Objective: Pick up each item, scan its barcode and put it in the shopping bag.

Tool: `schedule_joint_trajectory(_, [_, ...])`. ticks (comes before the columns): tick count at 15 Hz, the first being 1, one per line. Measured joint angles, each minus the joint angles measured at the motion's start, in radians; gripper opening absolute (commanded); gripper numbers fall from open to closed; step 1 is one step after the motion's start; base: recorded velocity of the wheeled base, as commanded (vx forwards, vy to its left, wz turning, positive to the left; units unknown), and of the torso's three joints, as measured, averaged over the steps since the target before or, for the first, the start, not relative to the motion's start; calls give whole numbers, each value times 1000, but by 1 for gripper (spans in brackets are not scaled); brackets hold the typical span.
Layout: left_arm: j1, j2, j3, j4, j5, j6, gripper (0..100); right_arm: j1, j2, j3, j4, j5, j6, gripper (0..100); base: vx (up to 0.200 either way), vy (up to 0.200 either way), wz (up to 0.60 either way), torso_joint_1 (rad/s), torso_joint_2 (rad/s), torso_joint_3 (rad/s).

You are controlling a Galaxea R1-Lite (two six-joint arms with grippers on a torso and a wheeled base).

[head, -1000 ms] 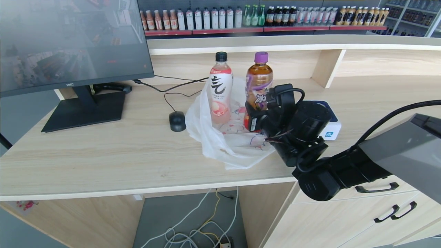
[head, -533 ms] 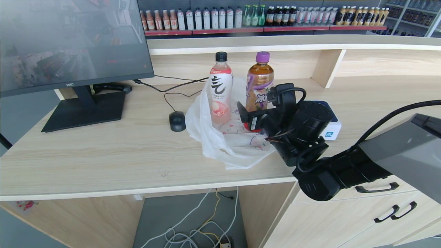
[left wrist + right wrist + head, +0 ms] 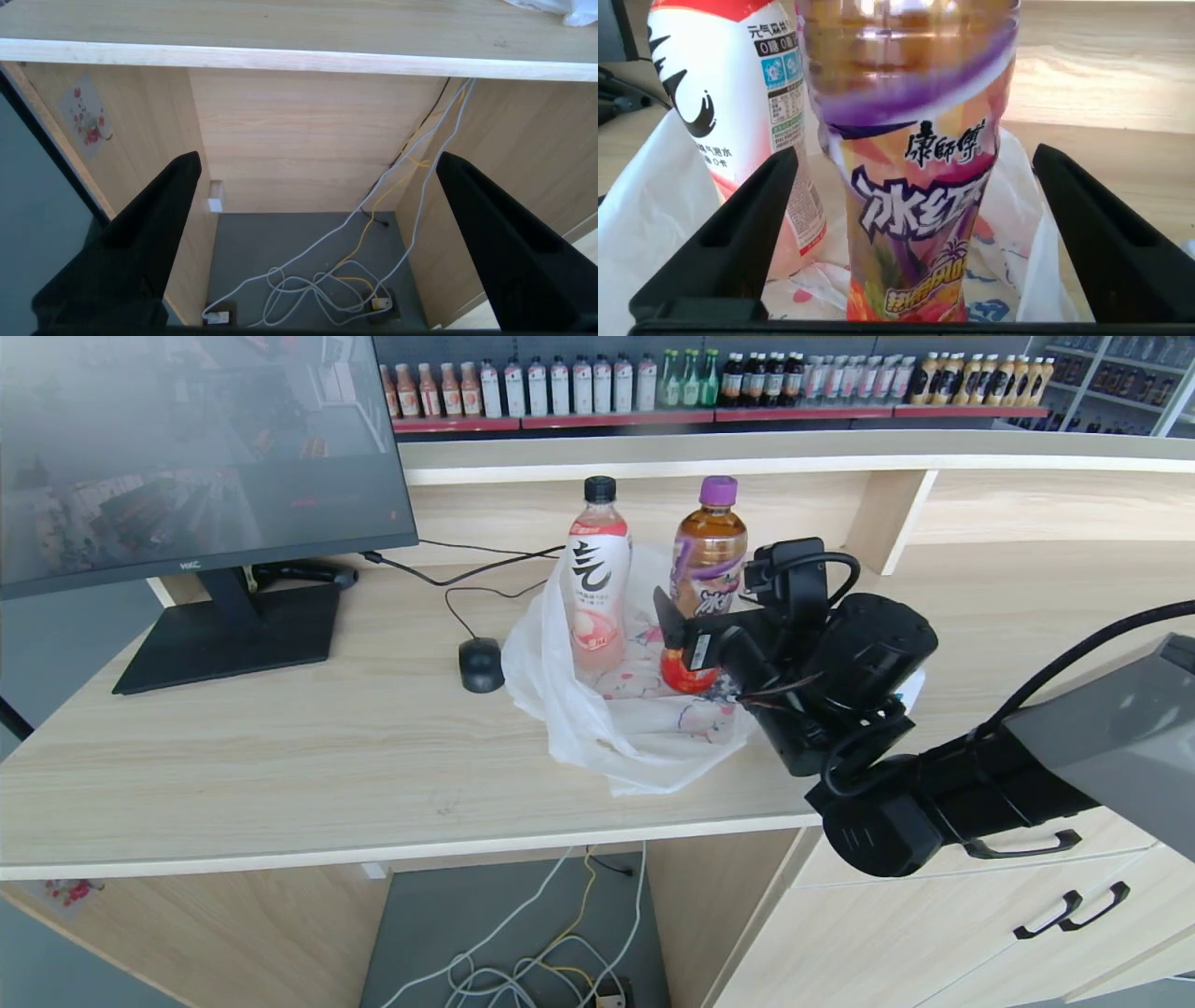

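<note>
A tea bottle [image 3: 709, 546] with a purple cap stands upright on the white shopping bag [image 3: 597, 719], beside a pink peach-drink bottle [image 3: 597, 588] with a black cap. My right gripper [image 3: 695, 625] is open just in front of the tea bottle's lower half. In the right wrist view the tea bottle [image 3: 915, 187] stands between the spread fingers [image 3: 752, 233], which do not touch it, and the pink bottle [image 3: 738, 112] stands beside it. My left gripper [image 3: 318, 163] hangs open below the counter's front edge [image 3: 280, 56], holding nothing.
A monitor [image 3: 187, 448] on a black stand fills the counter's back left. A black mouse [image 3: 481, 665] lies just left of the bag. A white scanner box [image 3: 913, 689] sits behind my right arm. Loose cables [image 3: 374, 271] lie under the counter [image 3: 280, 747].
My right gripper, shut on the tea bottle a second ago, has opened and drawn back up and to the right. The bottle now stands free on the bag.
</note>
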Motion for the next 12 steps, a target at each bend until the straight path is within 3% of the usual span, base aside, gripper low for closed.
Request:
schedule_joint_trajectory(3, [0, 0, 0, 0, 0, 0, 100, 0, -75, 42, 0, -1, -20, 100, 0, 0, 0, 0, 0, 0])
schedule_joint_trajectory(6, [0, 0, 0, 0, 0, 0, 100, 1, -220, 195, -2, -1, -35, 100, 0, 0, 0, 0, 0, 0])
schedule_joint_trajectory(9, [0, 0, 0, 0, 0, 0, 100, 2, -430, 469, 1, 0, -41, 100, 0, 0, 0, 0, 0, 0])
schedule_joint_trajectory(12, [0, 0, 0, 0, 0, 0, 100, 5, -656, 826, 8, 12, -38, 100, 0, 0, 0, 0, 0, 0])
